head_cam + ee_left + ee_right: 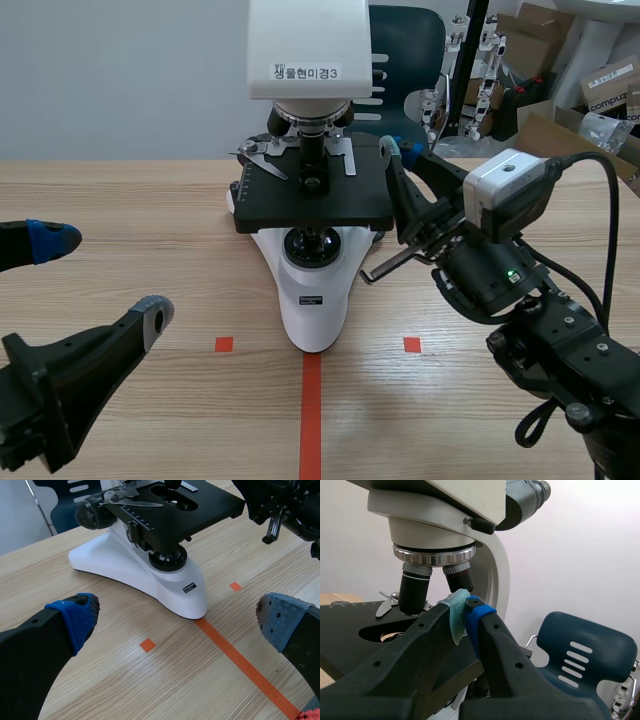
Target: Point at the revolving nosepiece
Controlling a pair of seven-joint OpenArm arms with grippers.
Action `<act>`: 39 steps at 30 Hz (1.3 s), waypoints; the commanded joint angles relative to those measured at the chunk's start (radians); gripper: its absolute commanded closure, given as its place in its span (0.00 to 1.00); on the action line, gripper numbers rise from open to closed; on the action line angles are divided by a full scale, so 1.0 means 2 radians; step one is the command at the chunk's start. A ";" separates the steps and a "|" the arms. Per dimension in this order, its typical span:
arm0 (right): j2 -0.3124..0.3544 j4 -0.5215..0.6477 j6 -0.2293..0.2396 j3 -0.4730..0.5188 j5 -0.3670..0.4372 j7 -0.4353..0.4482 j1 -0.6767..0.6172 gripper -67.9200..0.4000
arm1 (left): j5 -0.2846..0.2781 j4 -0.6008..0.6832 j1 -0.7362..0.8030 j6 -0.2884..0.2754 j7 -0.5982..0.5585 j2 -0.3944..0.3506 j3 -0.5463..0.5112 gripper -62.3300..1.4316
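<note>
The nosepiece [434, 555] sits high on the microscope [312, 290], a knurled metal ring under the white head [308, 45], with two dark objectives [415, 591] hanging from it over the black stage [312, 200]. From my right wrist view the right jaws are clenched on nothing. Their green pad [454, 614] and blue pad [479, 611] are pressed together, and the tips are tilted upward towards the ring. They stop below it, level with the lower end of the nearer objective. I cannot tell whether the pads touch that lens barrel. In the scene view the same tips stand at the stage's right edge, beside the microscope's curved arm, and the right arm [520, 300] slopes up to them from the lower right. The microscope stands mid-bench, its white foot [150, 575] at the far end of the long orange tape line [311, 415], with a small tape square [224, 344] on either side. My left jaws are released wide and sit high over the bench [130, 200], near its front. Their blue pad [80, 615] and grey pad [280, 622] are far apart, and both are short of the foot and touch nothing. Behind the bench are a dark blue chair [585, 650] and some cardboard boxes [560, 60].
</note>
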 commanded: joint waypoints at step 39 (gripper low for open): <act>0.238 0.457 -0.052 0.000 0.140 -0.407 -0.232 0.08 | -0.004 0.006 0.001 0.002 -0.008 0.001 0.002 0.00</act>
